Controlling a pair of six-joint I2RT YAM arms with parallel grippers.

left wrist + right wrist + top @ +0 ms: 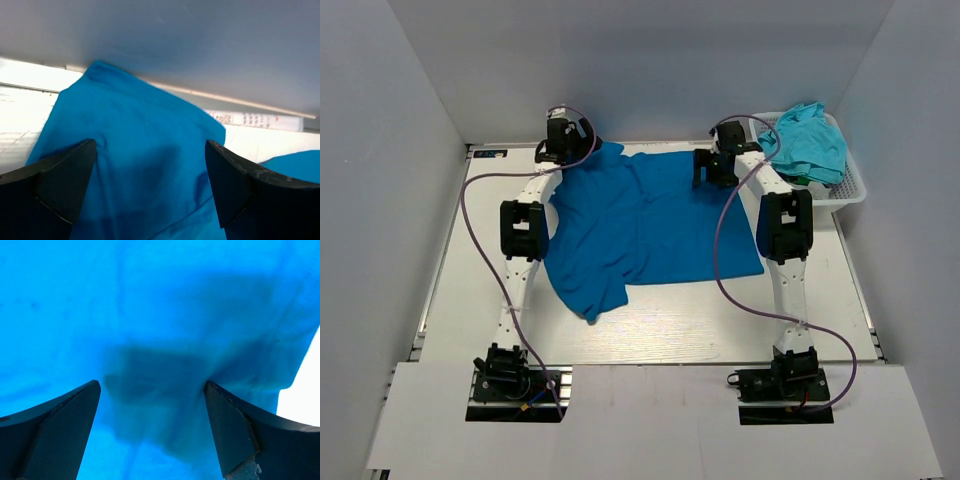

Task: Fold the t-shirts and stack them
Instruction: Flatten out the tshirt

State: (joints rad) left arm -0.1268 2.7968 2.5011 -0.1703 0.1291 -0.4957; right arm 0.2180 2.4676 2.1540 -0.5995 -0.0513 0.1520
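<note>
Now: one royal blue t-shirt (650,225) lies spread on the table (670,335), with one sleeve trailing toward the near left. A heap of turquoise t-shirts (812,140) sits in one white basket (855,192) at the far right; how many are in the heap cannot be told. Two grippers are at the blue shirt's far edge. The left gripper (150,160) is over the far-left corner, jaws wide apart. The right gripper (152,400) is near the far-right corner, jaws wide apart, with only cloth beneath.

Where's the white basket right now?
In the top view, the white basket sits at the far right corner of the table, just right of the right hand, with turquoise t-shirts heaped in it.
</note>
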